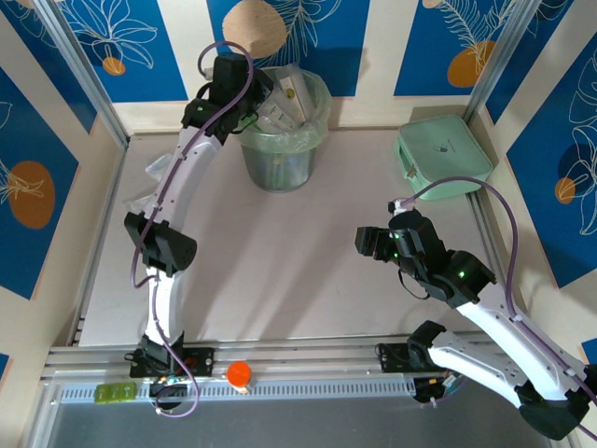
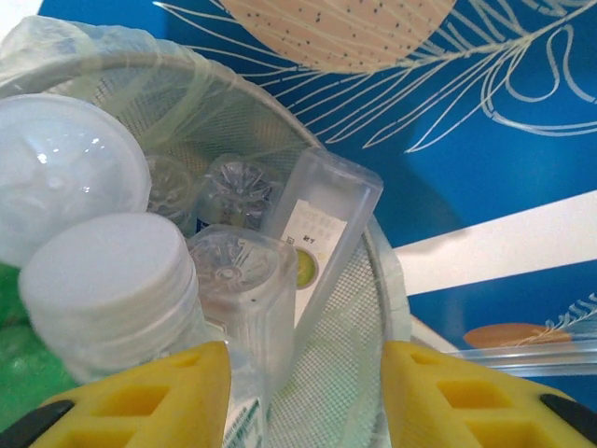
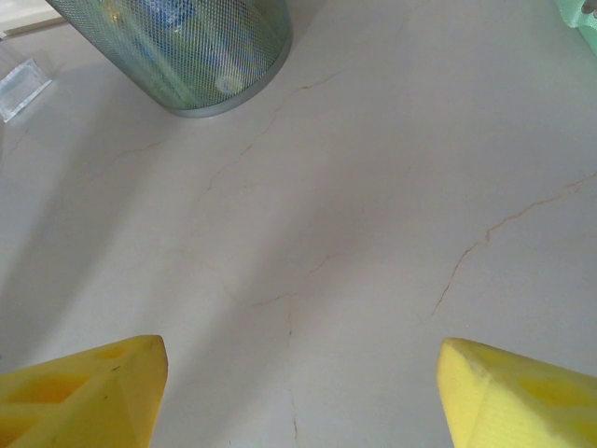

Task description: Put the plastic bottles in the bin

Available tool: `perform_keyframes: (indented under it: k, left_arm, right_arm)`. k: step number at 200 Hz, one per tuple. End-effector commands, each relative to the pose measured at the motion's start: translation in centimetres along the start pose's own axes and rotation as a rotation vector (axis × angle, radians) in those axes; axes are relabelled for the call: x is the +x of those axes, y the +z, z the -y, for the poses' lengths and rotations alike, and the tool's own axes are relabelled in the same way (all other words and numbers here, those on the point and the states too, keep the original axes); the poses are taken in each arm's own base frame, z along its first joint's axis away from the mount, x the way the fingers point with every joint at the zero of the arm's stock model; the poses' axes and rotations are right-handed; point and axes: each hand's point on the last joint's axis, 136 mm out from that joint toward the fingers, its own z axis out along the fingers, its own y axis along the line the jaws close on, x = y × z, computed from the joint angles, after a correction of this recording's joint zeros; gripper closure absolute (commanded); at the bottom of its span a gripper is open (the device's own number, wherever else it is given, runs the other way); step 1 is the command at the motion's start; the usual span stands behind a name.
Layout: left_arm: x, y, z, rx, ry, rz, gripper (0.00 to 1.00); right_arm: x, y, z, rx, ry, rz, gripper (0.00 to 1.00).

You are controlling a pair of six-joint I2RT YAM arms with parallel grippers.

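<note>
Nearest the bases, the right gripper (image 1: 366, 243) is hovering well above the bare table (image 1: 280, 289) at about 4 o'clock. Its jaws are standing wide apart and carrying nothing. Farther back, at 2 o'clock, a mint green box (image 1: 444, 154) is sitting against the wall.

At 12 o'clock the bin (image 1: 280, 163) is standing with the plastic bottles (image 1: 284, 93) heaped inside it. The left gripper (image 2: 306, 373) is hanging just over the rim on the 9 o'clock side. Its jaws are drawn in and clamping nothing, and the mesh wall is showing through the gap between the yellow fingers (image 2: 140, 401).

The heap is looking like the main hazard. It is reaching the rim, so a sideways pull-out by the left arm could nudge a top bottle over the edge. The tall flat bottle (image 2: 322, 233), leaning on the rim at 12 o'clock, seems the likeliest to go. The fingers could also be catching the thin bag liner (image 2: 140, 70) and dragging it up. The bin itself looks light enough to be rocking if it gets bumped.

The bottles are lying jumbled, most of them clear and glossy:
- A white-capped bottle (image 2: 103, 280) is pressing against the left finger.
- A square clear bottle (image 2: 238, 289) is pointing its moulded base toward the camera.
- The tall flat one is showing a pale label.
- Blue labels are glinting through the bin's mesh wall (image 3: 187, 56) in the right wrist view.
</note>
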Motion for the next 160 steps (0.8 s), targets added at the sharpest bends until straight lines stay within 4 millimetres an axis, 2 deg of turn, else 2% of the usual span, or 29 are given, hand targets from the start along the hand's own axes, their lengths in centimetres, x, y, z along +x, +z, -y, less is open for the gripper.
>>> perform_keyframes:
  k: [1, 41, 73, 98, 134, 148, 160]
  left_arm:
    - [2.1, 2.1, -1.5, -0.015, 0.068, -0.098, 0.54]
    - [4.1, 3.7, -3.5, -0.054, 0.078, -0.166, 0.57]
    - [3.9, 3.1, -3.2, -0.038, 0.102, -0.156, 0.57]
    - [2.8, 1.6, -1.7, 0.002, 0.149, -0.131, 0.53]
    - [1.2, -2.0, 1.1, 0.082, 0.243, -0.098, 0.45]
    - [0.9, -3.6, 2.3, 0.119, 0.306, -0.092, 0.39]
    - [1.5, -5.1, 3.9, 0.203, 0.412, -0.100, 0.34]
  right_arm:
    - [0.0, 0.0, -0.4, -0.016, -0.015, 0.005, 0.24]
    - [0.2, 0.6, -0.4, -0.011, -0.016, -0.008, 0.24]
    - [0.0, 0.5, -0.6, -0.015, -0.013, -0.005, 0.24]
    - [-0.7, 0.1, -0.8, -0.020, -0.018, 0.012, 0.24]
    - [-2.3, -0.9, -1.5, -0.048, -0.035, 0.058, 0.23]
    - [-3.0, -1.3, -2.1, -0.071, -0.061, 0.081, 0.19]
    - [-3.7, -1.8, -2.8, -0.109, -0.098, 0.103, 0.13]
